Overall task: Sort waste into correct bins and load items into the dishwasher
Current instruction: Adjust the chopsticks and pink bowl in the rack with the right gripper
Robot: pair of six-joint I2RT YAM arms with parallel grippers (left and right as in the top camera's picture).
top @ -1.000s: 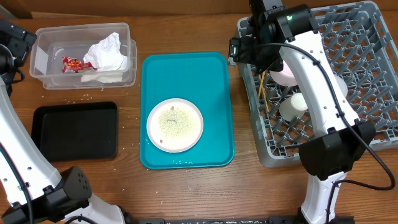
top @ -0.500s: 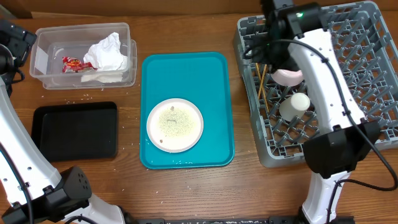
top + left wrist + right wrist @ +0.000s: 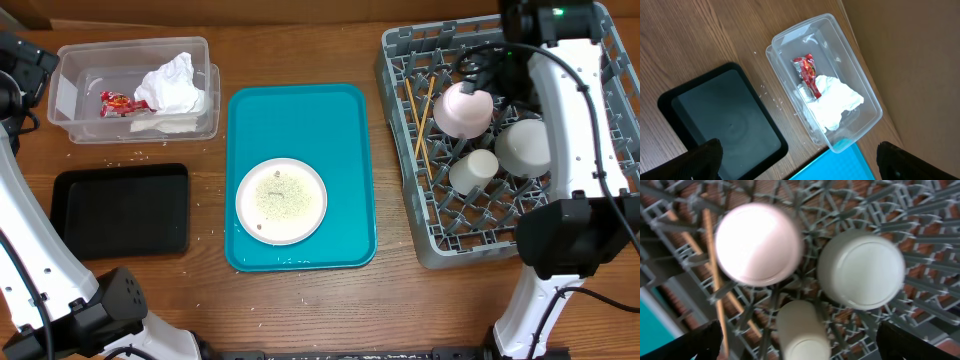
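Note:
The grey dish rack (image 3: 600, 120) holds the pale-pink bowl (image 3: 463, 110), grey-green bowl (image 3: 522, 147), white cup (image 3: 473, 170) and wooden chopsticks (image 3: 422, 120). In the right wrist view my right gripper (image 3: 800, 342) is open and empty above the pink bowl (image 3: 757, 242), grey-green bowl (image 3: 861, 267) and cup (image 3: 801, 330). The white plate (image 3: 281, 200) with rice grains lies on the teal tray (image 3: 300, 110). The clear tub (image 3: 80, 85) holds napkins (image 3: 172, 85) and the red wrapper (image 3: 115, 101). My left gripper (image 3: 800, 162) is open, high over the tub (image 3: 790, 45) and black tray (image 3: 720, 115).
The black tray (image 3: 120, 210) sits in front of the tub. Loose rice grains (image 3: 130, 157) lie on the wood between them. My right arm (image 3: 570, 110) reaches over the rack's right half. My left arm (image 3: 15, 70) is at the table's far left.
My right gripper has swung from the rack's left edge to its middle. The pink bowl and the grey-green bowl now show uncovered in the rack. The left arm has not moved.

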